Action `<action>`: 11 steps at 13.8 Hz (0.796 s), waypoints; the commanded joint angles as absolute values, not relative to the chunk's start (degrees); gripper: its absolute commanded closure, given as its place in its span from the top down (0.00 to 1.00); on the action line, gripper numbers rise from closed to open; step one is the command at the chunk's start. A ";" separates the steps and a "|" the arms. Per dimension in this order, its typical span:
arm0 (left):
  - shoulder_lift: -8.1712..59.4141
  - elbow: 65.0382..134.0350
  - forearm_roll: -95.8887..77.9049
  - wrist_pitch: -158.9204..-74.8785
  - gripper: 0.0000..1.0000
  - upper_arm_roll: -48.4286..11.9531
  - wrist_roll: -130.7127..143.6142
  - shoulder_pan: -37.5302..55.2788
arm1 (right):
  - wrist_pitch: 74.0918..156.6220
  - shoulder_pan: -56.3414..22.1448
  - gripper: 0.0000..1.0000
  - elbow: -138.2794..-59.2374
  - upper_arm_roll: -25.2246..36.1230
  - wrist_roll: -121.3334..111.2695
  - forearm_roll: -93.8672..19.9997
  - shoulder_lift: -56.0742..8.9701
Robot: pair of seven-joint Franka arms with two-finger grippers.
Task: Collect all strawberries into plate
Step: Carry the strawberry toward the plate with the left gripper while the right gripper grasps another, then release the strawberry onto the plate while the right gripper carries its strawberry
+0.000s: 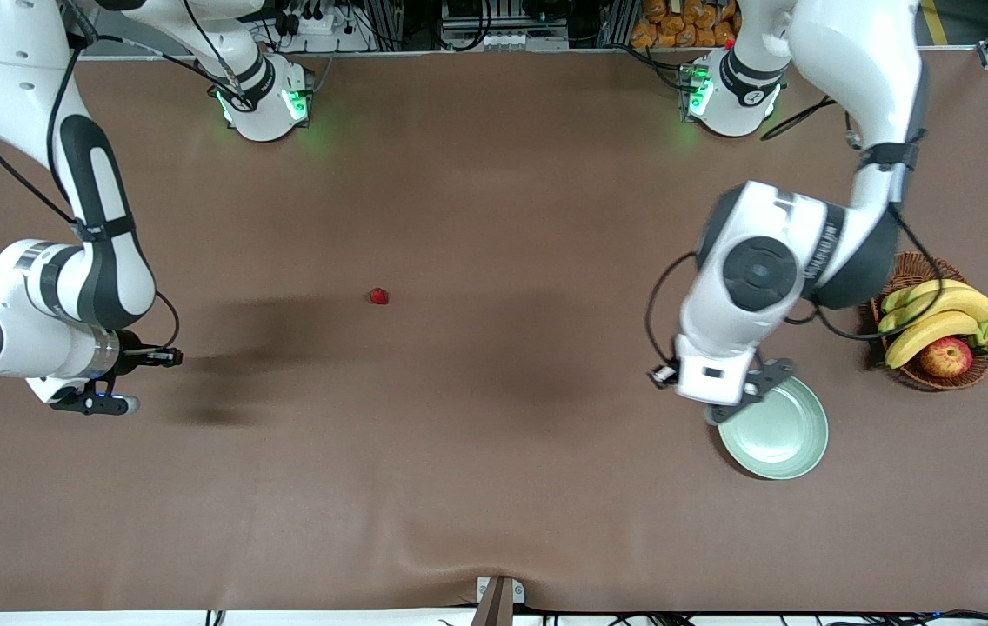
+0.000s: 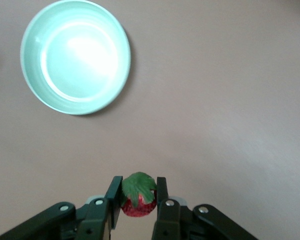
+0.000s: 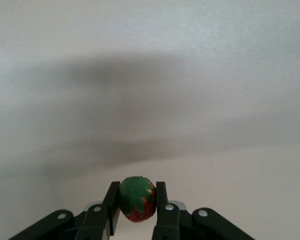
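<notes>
One strawberry [image 1: 379,296] lies alone on the brown table, mid-table and nearer the right arm's end. The pale mint plate [image 1: 785,439] sits empty toward the left arm's end. My left gripper [image 2: 138,192] hangs over the table just beside the plate's [image 2: 75,56] rim, shut on a second strawberry [image 2: 138,201] with its green top showing. My right gripper [image 3: 136,192] is over bare table at the right arm's end [image 1: 103,402], shut on a third strawberry [image 3: 136,200].
A brown wicker basket [image 1: 920,376] with bananas [image 1: 937,313] and a red-yellow apple [image 1: 946,356] stands beside the plate, toward the table's edge at the left arm's end. The left arm's elbow and cable hang over it.
</notes>
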State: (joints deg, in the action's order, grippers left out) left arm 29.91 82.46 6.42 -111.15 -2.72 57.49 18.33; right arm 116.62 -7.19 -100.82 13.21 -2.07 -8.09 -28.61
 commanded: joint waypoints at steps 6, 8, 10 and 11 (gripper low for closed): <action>26.64 91.91 8.00 -116.96 0.00 -4.04 55.82 4.76 | 109.07 -17.03 0.17 -98.88 13.18 17.72 -13.27 -24.00; 26.63 95.17 7.74 -121.88 0.00 -4.04 51.61 3.87 | 109.07 -20.38 0.17 -98.35 13.10 24.58 -13.36 -23.56; 29.08 95.71 7.82 -124.88 0.00 -4.04 47.75 3.43 | 109.07 -23.71 0.17 -97.21 13.18 31.17 -15.63 -23.64; 29.96 95.63 8.00 -125.33 0.00 -3.96 44.68 3.34 | 109.16 -25.04 0.17 -96.95 13.18 33.64 -16.78 -23.73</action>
State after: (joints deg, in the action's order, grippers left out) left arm 29.67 93.82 6.50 -122.87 -3.07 48.23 3.72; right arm 109.79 -22.52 -97.58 12.74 28.32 -14.76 -24.39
